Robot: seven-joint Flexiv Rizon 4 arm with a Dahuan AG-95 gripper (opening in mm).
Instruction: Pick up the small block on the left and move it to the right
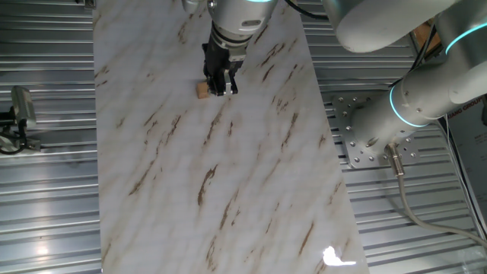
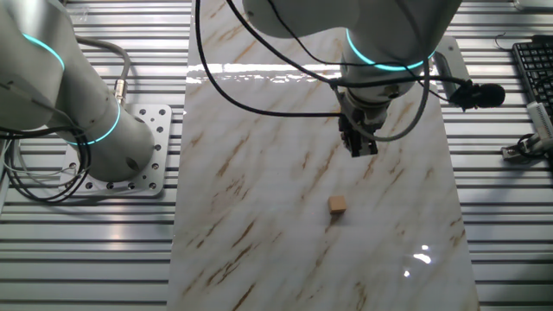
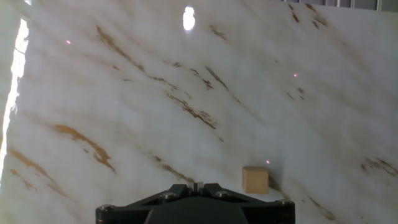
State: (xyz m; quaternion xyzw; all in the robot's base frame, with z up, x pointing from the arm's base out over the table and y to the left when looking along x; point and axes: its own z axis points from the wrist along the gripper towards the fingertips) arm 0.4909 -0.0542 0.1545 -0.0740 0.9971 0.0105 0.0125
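Overhead, the claw (image 2: pixel 358 145) is hanging above the small block (image 2: pixel 337 205), its fingertips pressed together, partly hiding the block in one fixed view.

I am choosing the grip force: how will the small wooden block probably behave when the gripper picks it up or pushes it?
The small block looks like solid wood, so it is probably stiff and light. Its flat faces suggest it will slide, not roll, on the glossy marble tabletop. Being so small, it may slip aside if the gripper closes off-centre.
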